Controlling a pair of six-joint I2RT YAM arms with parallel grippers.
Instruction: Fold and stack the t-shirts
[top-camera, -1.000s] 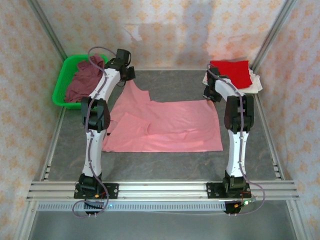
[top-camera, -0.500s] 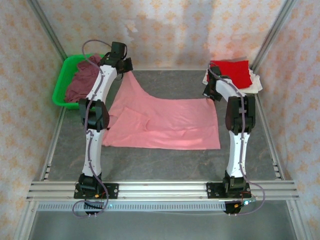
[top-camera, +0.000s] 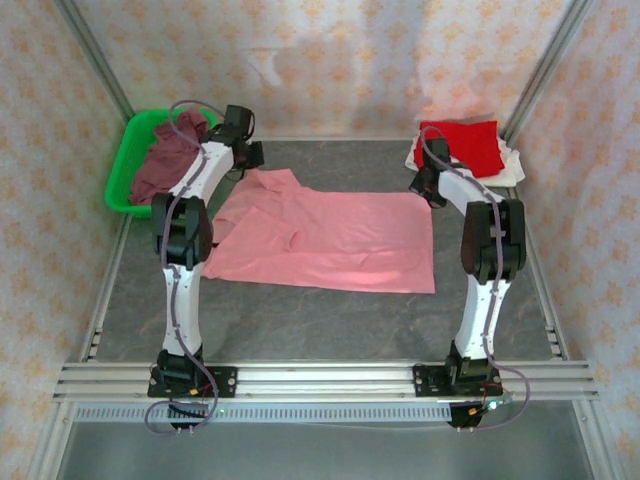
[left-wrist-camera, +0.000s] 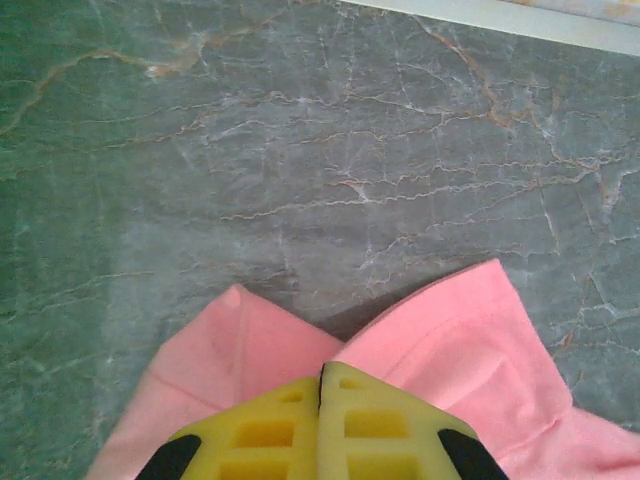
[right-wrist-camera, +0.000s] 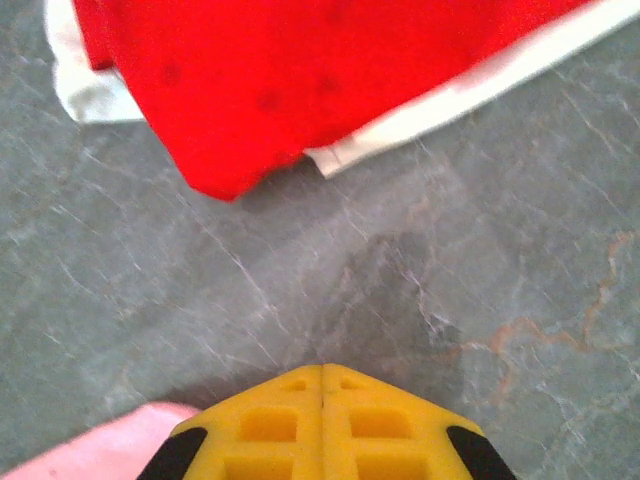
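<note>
A light pink t-shirt (top-camera: 330, 240) lies spread across the middle of the table, its far left corner bunched and drawn up. My left gripper (top-camera: 248, 160) is shut on that corner; in the left wrist view pink cloth (left-wrist-camera: 470, 340) spreads to both sides of the closed tips (left-wrist-camera: 322, 368). My right gripper (top-camera: 425, 190) is shut at the shirt's far right corner, and pink cloth (right-wrist-camera: 100, 445) runs under its closed tips (right-wrist-camera: 322, 368). A folded red t-shirt (top-camera: 462, 145) (right-wrist-camera: 300, 70) rests on a white t-shirt (top-camera: 510, 168) (right-wrist-camera: 470, 90) at the far right. A maroon t-shirt (top-camera: 160, 165) lies crumpled in the basket.
The green plastic basket (top-camera: 120, 175) stands at the far left corner, just left of my left arm. The aluminium frame rail (top-camera: 320, 378) runs along the near edge. Bare grey table (top-camera: 330, 320) shows in front of the pink shirt.
Both grippers have drawn the pink shirt toward the back of the table. Its near edge has slid away from the rail, and the raised left corner has come down lower.
</note>
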